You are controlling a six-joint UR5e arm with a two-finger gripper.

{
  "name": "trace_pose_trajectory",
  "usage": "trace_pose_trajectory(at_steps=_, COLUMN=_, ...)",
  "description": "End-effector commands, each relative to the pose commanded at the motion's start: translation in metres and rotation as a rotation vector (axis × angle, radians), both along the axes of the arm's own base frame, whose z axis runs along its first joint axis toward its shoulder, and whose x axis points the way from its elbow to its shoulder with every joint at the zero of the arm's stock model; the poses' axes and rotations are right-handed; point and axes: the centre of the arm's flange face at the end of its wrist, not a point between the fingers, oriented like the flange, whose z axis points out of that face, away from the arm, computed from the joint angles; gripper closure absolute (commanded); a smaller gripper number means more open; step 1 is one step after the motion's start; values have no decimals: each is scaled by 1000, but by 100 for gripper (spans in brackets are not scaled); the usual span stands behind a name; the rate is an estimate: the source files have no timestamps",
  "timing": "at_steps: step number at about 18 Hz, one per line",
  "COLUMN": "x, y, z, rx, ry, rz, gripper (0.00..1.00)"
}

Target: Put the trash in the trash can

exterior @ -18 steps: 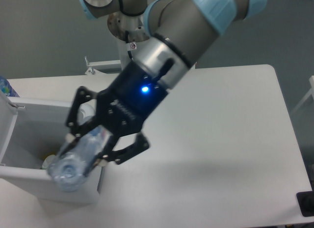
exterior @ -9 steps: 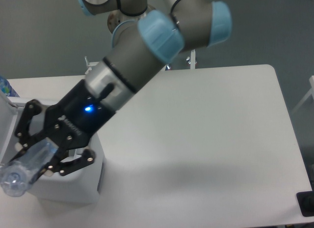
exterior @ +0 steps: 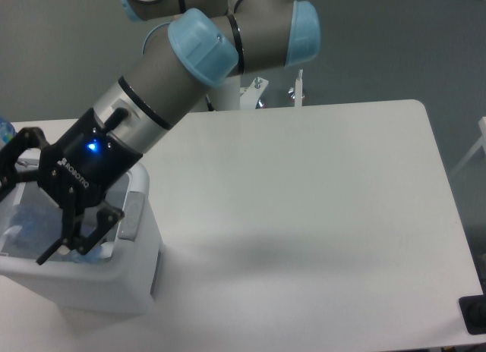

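The trash can (exterior: 91, 285) is a white bin at the table's front left corner, with a grey latch (exterior: 130, 215) on its right side. My gripper (exterior: 24, 224) hangs over its opening with the fingers spread wide, so it is open. The trash, a crushed clear plastic bottle (exterior: 29, 220), shows as a blurred bluish shape down inside the bin, below and between the fingers. The arm covers much of the bin's inside.
A darker blue bottle (exterior: 4, 129) peeks in at the left edge behind the bin. The white table (exterior: 319, 215) stretches to the right. A dark object (exterior: 474, 314) sits at the front right corner.
My gripper swung left from the bin's front right corner to above its opening. The fingers opened, and the bottle left them and dropped into the bin.
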Motion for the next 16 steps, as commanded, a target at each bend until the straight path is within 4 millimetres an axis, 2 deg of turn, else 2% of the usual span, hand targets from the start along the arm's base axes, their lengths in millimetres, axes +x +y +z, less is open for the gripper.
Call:
trace_pose_trajectory(at_steps=3, x=-33, y=-11, z=3, rx=13, ry=22, rz=42, gripper=0)
trace_pose_trajectory(at_steps=6, x=-85, y=-26, z=0, rx=12, ry=162, rz=113, gripper=0)
trace_pose_trajectory(at_steps=8, x=-106, y=-32, z=-9, rx=-56, ry=252, rz=190, gripper=0)
trace_pose_trajectory(at_steps=11, x=-152, y=-53, z=-44, rx=-181, ry=406, rz=251, gripper=0)
trace_pose_trajectory(at_steps=12, x=-162, y=-58, z=-51, rx=-206, ry=437, rz=245, gripper=0)
trace_pose_trajectory(at_steps=16, x=-175, y=-68, z=-57, rx=-341, ry=540, rz=296, gripper=0)
